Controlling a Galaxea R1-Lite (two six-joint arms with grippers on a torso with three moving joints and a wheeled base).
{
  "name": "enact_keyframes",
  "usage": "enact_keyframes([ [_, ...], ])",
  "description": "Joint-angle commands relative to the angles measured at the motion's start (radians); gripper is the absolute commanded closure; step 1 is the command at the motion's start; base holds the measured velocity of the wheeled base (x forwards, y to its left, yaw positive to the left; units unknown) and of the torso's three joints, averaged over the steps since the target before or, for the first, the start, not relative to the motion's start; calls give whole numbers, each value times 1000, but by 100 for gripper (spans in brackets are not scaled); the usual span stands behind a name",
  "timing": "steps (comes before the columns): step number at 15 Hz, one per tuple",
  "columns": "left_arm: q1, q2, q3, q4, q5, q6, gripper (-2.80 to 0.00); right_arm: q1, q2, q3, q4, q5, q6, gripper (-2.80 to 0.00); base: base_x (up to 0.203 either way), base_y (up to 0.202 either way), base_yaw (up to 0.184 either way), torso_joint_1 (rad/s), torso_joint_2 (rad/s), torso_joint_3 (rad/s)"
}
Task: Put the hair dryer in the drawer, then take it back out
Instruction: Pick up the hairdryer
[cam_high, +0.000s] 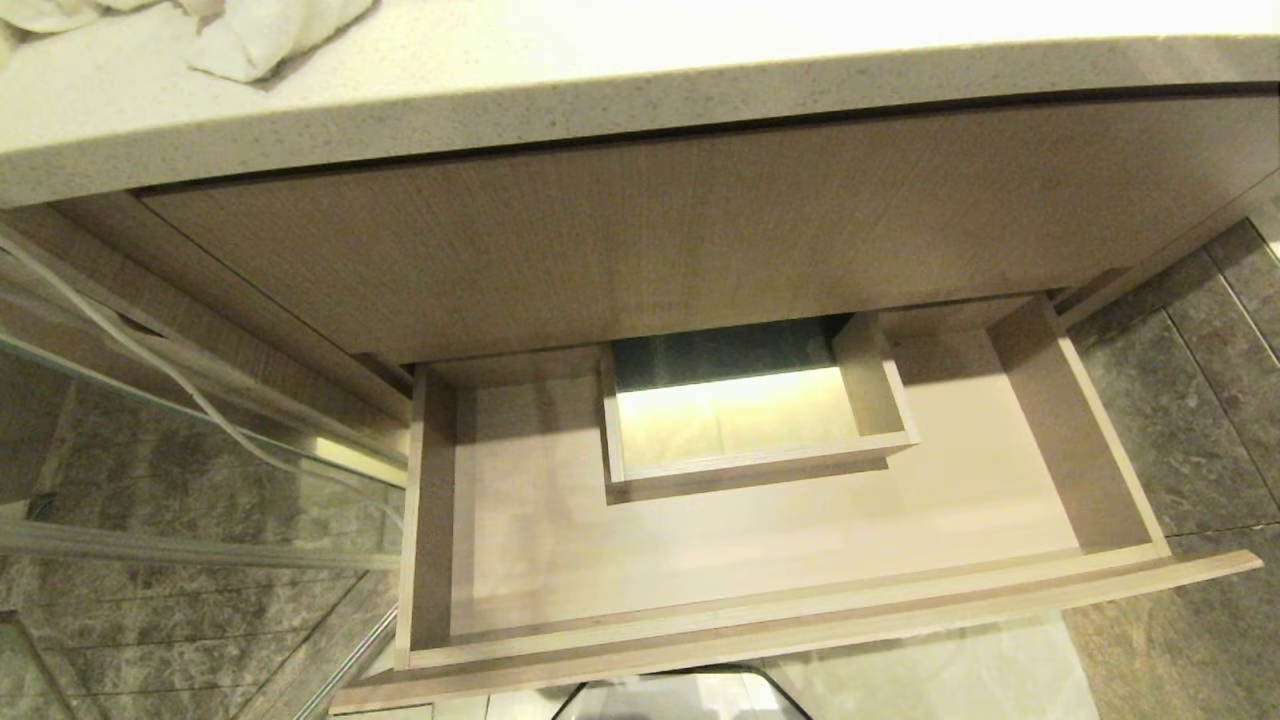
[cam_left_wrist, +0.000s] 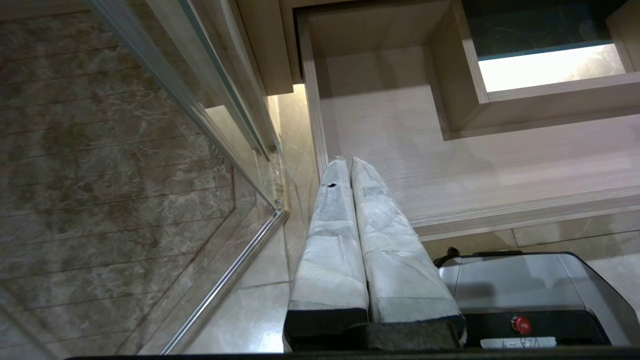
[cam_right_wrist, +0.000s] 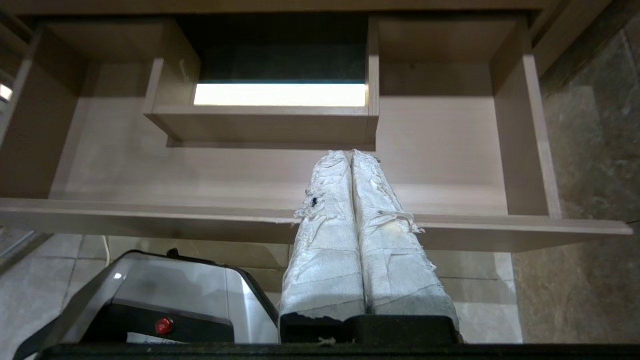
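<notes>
Drawer (cam_high: 760, 520) of light wood grain stands pulled out beneath the taller front panel (cam_high: 640, 240); its floor is bare, and a boxed rectangular cutout (cam_high: 745, 420) sits at its back. Hair dryer does not show in any view. Left gripper (cam_left_wrist: 350, 162) hangs near the drawer's left front corner, wrapped fingers (cam_left_wrist: 330, 225) pressed together on nothing. Right gripper (cam_right_wrist: 351, 156) hangs at the drawer's front edge, fingers likewise together and holding nothing. Robot base (cam_right_wrist: 165, 295) lies below, on the tiled floor (cam_high: 1180, 420). Towel (cam_high: 260, 35) lies on the speckled countertop (cam_high: 620, 80). Glass panel (cam_left_wrist: 220, 115) stands left of the vanity.
</notes>
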Motion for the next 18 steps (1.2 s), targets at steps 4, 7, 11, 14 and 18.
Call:
enact_keyframes([
  [4, -1, 0, 1, 2, 1, 0, 0, 1, -38, 40, -3, 0, -1, 0, 0, 0, 0, 288, -534, -257],
  [7, -1, 0, 0, 2, -1, 0, 0, 1, -38, 40, -3, 0, 1, 0, 0, 0, 0, 298, -563, -271],
  [11, -1, 0, 0, 0, 1, 0, 0, 1, -38, 40, -3, -1, 2, 0, 0, 0, 0, 317, -602, -292],
  [14, -1, 0, 1, 0, 0, 0, 0, 1, -38, 40, -3, -1, 2, 0, 0, 0, 0, 255, -485, -232],
  [18, -1, 0, 0, 0, -1, 0, 0, 1, -38, 40, -3, -3, 2, 0, 0, 0, 0, 181, -352, -170],
])
